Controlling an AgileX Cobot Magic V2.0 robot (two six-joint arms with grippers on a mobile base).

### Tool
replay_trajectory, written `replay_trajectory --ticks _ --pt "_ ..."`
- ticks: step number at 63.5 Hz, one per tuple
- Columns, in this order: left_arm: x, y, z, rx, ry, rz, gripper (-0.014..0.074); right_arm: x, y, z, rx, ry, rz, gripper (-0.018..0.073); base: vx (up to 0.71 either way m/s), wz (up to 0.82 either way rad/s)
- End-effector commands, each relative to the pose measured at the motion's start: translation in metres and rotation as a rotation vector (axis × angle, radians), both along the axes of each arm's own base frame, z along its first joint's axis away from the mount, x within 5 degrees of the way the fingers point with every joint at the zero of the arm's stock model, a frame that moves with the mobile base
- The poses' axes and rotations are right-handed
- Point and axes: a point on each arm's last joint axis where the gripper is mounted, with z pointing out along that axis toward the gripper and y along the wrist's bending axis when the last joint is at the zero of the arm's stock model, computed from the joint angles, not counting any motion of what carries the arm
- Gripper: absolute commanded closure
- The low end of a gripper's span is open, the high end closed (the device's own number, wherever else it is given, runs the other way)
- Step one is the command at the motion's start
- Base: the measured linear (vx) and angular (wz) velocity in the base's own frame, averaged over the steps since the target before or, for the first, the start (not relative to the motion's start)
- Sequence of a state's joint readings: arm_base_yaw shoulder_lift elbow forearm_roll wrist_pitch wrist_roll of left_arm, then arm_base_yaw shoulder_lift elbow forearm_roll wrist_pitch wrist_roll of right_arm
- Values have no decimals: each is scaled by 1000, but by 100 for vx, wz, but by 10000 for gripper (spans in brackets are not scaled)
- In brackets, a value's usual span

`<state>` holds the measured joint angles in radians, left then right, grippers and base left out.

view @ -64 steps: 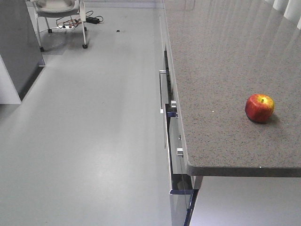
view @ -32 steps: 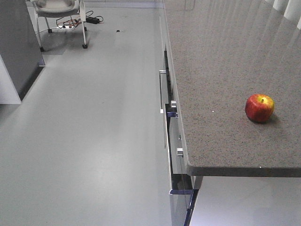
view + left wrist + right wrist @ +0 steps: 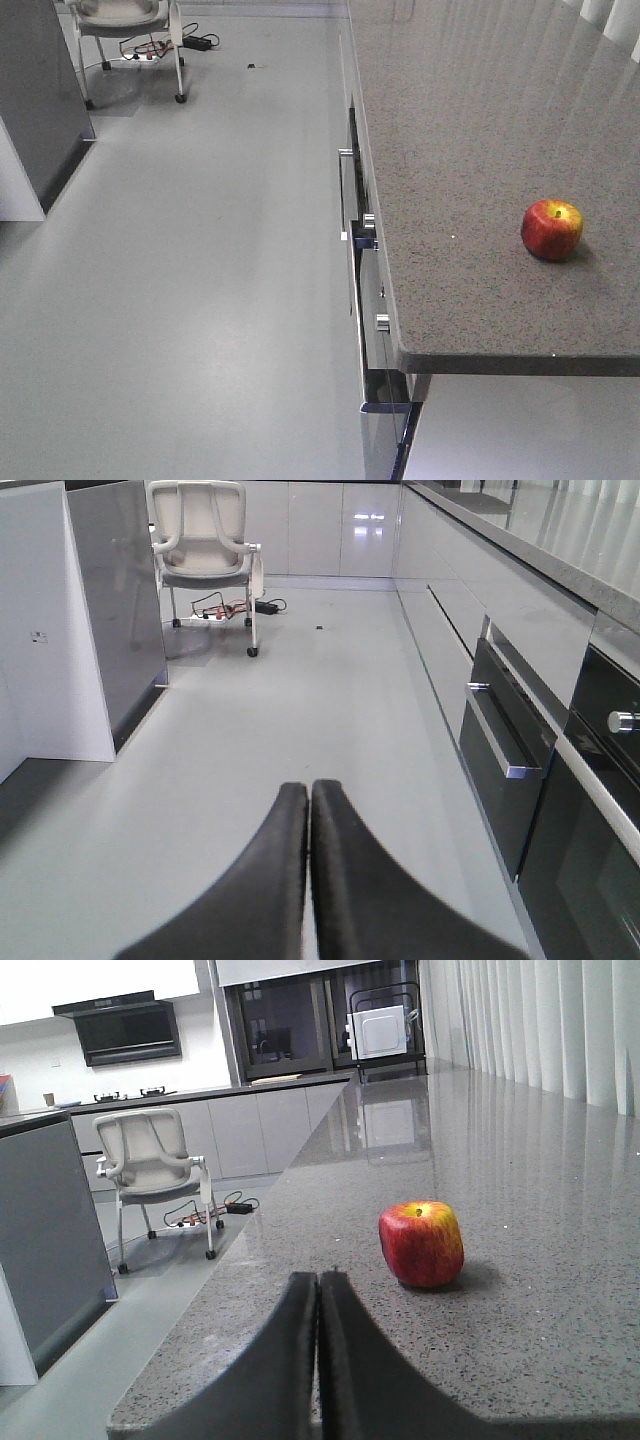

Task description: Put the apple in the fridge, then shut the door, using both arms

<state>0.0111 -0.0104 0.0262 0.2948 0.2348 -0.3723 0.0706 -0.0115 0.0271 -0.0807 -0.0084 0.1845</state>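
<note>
Plainly, nothing is gripped yet. The apple (image 3: 551,229) rests on the speckled bench (image 3: 470,120), at the right of the front view. In the right wrist view it is seen just right of centre, ahead of the right gripper (image 3: 319,1278), whose jaws are pressed together on nothing. The left gripper (image 3: 308,786) is likewise clenched and empty, held high over the floor. For a sound pickup, the right jaws should be spread wider than the fruit before the approach and shifted slightly rightward (the apple lies off their centreline). They should then be closed around its widest girth so that it is not nudged into rolling. The grey and white counter, at the left of the frame, stands well apart.
</note>
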Motion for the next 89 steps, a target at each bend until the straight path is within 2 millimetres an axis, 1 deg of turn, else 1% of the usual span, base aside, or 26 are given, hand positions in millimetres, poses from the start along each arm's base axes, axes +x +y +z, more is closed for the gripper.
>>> replay_trajectory --ticks 1,5,13,18,24,28,33,36,37,40,46,50,53,56,59,63,64,66,67,70,71,76,89 --pt "1 -2 -1 -5 -51 -23 603 -2 0 3 2 -78 5 563 0 0" --pt "1 -2 -1 -5 -51 -23 603 -2 0 3 43 -78 8 563 0 0" --pt "1 -2 -1 -5 -51 -23 603 -2 -1 8 207 -110 19 563 0 0" --pt "1 -2 -1 -5 -51 -23 603 -4 -1 19 226 -123 22 563 0 0" --pt "1 -2 -1 -5 -51 -23 603 -9 -1 45 218 -129 28 563 0 0" --pt "1 -2 -1 -5 -51 -23 603 -11 -1 67 204 -116 30 563 0 0" --pt "1 -2 -1 -5 -51 -23 603 -12 -1 103 151 -88 21 563 0 0" --pt "1 -2 -1 -5 -51 -23 603 -10 -1 118 122 -51 11 563 0 0" --pt "1 -2 -1 -5 -51 -23 603 -9 -1 126 109 -35 6 563 0 0" --pt "1 -2 -1 -5 -51 -23 603 -4 -2 141 76 1 -8 563 0 0" --pt "1 -2 -1 -5 -51 -23 603 13 -3 174 12 83 -43 557 0 0" --pt "1 -2 -1 -5 -51 -23 603 25 -4 189 -28 134 -67 535 0 0" --pt "1 -2 -1 -5 -51 -23 603 34 -5 200 -41 159 -76 497 0 0" --pt "1 -2 -1 -5 -51 -23 603 44 -4 209 -53 176 -83 438 0 0" --pt "1 -2 -1 -5 -51 -23 603 54 -4 217 -73 186 -84 354 0 0" --pt "1 -2 -1 -5 -51 -23 603 68 -3 225 -116 196 -82 186 0 0" --pt "1 -2 -1 -5 -51 -23 603 72 -3 227 -130 200 -82 126 0 0" --pt "1 -2 -1 -5 -51 -23 603 78 -2 229 -156 206 -82 47 0 0" --pt "1 -2 -1 -5 -51 -23 603 82 -2 230 -166 211 -82 -10 0 0" --pt "1 -2 -1 -5 -51 -23 603 90 -2 232 -202 210 -82 -115 0 0" --pt "1 -2 -1 -5 -51 -23 603 94 -1 231 -211 211 -80 -162 0 0" --pt "1 -2 -1 -5 -51 -23 603 104 0 228 -242 229 -74 -169 0 0" --pt "1 -2 -1 -5 -51 -23 603 123 1 217 -250 309 -67 -137 0 0"
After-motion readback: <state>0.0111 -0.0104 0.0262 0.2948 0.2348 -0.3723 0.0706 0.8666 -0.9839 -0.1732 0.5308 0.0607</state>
